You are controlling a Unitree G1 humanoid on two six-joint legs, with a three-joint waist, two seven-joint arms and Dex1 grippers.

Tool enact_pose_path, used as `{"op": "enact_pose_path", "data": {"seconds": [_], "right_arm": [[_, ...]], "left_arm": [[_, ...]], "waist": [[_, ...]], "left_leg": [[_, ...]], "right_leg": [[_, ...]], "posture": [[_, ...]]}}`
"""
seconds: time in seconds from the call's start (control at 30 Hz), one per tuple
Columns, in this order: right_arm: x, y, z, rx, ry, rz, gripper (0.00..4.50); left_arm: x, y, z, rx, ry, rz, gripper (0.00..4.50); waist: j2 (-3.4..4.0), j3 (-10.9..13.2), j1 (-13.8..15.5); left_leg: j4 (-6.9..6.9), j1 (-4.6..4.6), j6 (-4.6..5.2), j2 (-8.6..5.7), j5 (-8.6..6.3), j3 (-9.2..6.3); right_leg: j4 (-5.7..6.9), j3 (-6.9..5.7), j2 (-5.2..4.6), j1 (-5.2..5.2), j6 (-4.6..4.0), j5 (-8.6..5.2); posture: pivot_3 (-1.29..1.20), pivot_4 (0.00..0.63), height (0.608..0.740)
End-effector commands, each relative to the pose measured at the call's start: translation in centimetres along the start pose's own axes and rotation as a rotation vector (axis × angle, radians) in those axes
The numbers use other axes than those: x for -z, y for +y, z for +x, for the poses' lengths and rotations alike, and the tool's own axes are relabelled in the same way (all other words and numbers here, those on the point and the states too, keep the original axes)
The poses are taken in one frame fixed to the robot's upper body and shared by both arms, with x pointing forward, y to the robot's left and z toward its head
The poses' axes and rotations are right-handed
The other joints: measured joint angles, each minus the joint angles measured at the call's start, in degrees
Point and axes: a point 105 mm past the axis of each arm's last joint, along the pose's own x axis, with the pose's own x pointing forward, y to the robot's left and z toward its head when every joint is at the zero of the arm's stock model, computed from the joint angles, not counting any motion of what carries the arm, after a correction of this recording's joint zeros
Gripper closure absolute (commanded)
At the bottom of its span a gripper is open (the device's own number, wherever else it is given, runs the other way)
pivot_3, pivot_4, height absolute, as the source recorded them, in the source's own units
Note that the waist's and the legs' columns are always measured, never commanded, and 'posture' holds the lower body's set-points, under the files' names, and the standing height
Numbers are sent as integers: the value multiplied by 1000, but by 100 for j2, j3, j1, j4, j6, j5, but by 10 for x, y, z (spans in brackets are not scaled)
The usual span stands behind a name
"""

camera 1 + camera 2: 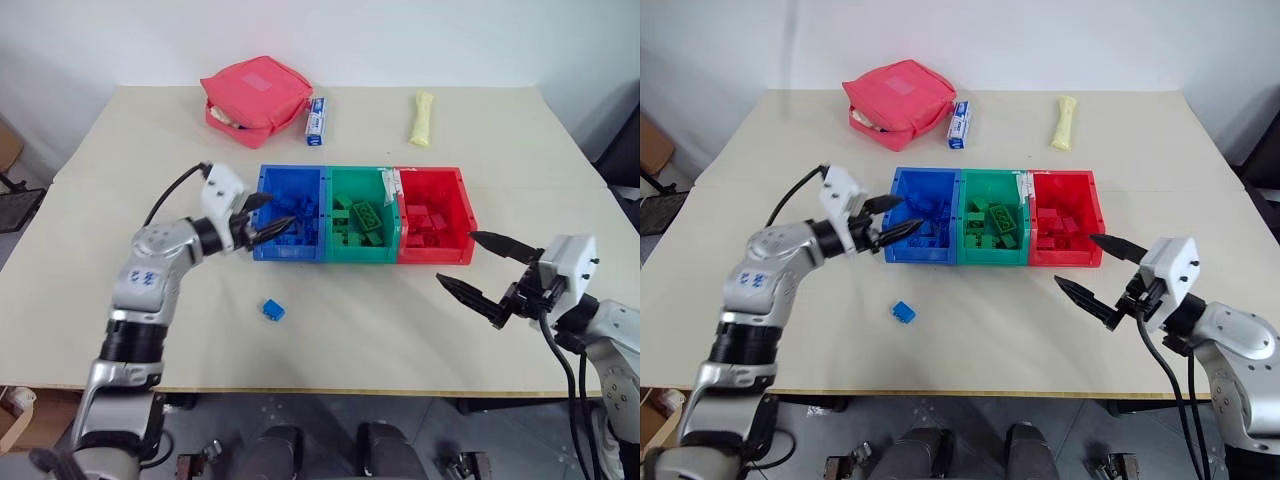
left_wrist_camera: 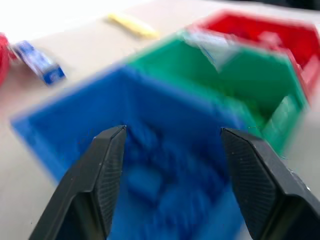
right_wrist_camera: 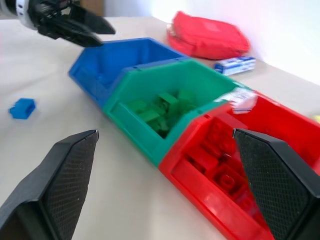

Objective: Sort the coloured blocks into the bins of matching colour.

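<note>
Sorting looks nearly finished, judging by how things lie on the pale table (image 1: 500,140). At the table's centre sit 3 joined bins in a row: the blue bin (image 1: 262,216), the green bin (image 1: 339,250) and the red bin (image 1: 464,205), reading from 9 o'clock to 3 o'clock. Each already holds bricks of its own colour: blue pieces in the blue bin, green bricks (image 1: 362,216) in the green, red bricks (image 1: 428,222) in the red. Only 1 loose piece is visible outside the bins, a small blue block (image 1: 272,310), lying on the table at about 6 o'clock from the blue bin, near it but clearly apart. The left gripper (image 1: 266,215) hovers at the blue bin's near outer corner, its 2 black fingers parted and empty, with the bin's inside showing between them in the left wrist view. The right gripper (image 1: 487,270) hangs at about 5 o'clock from the red bin, spread wide and holding nothing. As a judgement, what is left is to pick up that last blue block and drop it in the blue bin. At the far side, at 12 o'clock, lie things that are not part of the sorting: a pink-red pouch (image 1: 255,100), a blue-and-white carton (image 1: 316,120) and a pale yellow object (image 1: 423,117).
</note>
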Motion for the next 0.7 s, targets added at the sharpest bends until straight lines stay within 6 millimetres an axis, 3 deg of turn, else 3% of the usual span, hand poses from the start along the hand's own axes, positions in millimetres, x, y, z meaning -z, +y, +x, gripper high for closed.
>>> {"op": "enact_pose_path", "data": {"seconds": [0.03, 0.17, 0.27, 0.33, 0.4, 0.47, 0.7], "right_arm": [[-4, 2, 8, -81, -2, -27, 0], [1, 1, 11, -122, 16, -26, 0], [7, 5, 18, -187, 30, -28, 0], [9, 7, 19, -215, 37, -37, 0], [12, 8, 19, -232, 48, -46, 0], [15, 8, 21, -228, 45, -46, 0], [20, 21, 21, -302, 84, -39, 0]], "left_arm": [[-13, -13, -50, 160, -77, 112, 1326], [1, -9, -82, 140, -12, 81, 1326], [28, -2, -119, 72, 94, 92, 746], [36, -3, -129, 73, 111, 108, 151], [39, -9, -133, 110, 103, 116, 12], [43, -20, -130, 188, 111, 133, 12], [57, -51, -74, 468, 252, 262, 12]], "waist": [[0, 0, -52], [0, 0, -53], [1, 0, -81], [1, 0, -91], [1, 0, -68], [1, 0, -45], [1, 0, 0]], "left_leg": [[-2, 0, -1, 1, -1, 1], [-8, -1, -2, 4, -1, -20], [-9, 0, 2, 0, -3, -25], [-21, 2, 2, 0, -3, -24], [-24, 1, 2, 1, -3, -25], [-21, -1, 2, 0, -3, -28], [-20, 0, 2, -2, -3, -26]], "right_leg": [[-2, 2, -1, 0, -1, 0], [-21, 10, -8, 11, -5, -2], [-29, 14, -12, 19, -6, -2], [-29, 15, -12, 14, -6, -2], [-31, 11, -12, 13, -8, -3], [-33, 9, -15, 16, -8, -3], [-32, 9, -14, 18, -8, -3]], "posture": [[0, 150, 740], [0, 150, 740], [0, 150, 740], [0, 150, 740], [0, 150, 740], [0, 150, 740], [0, 150, 740]]}}
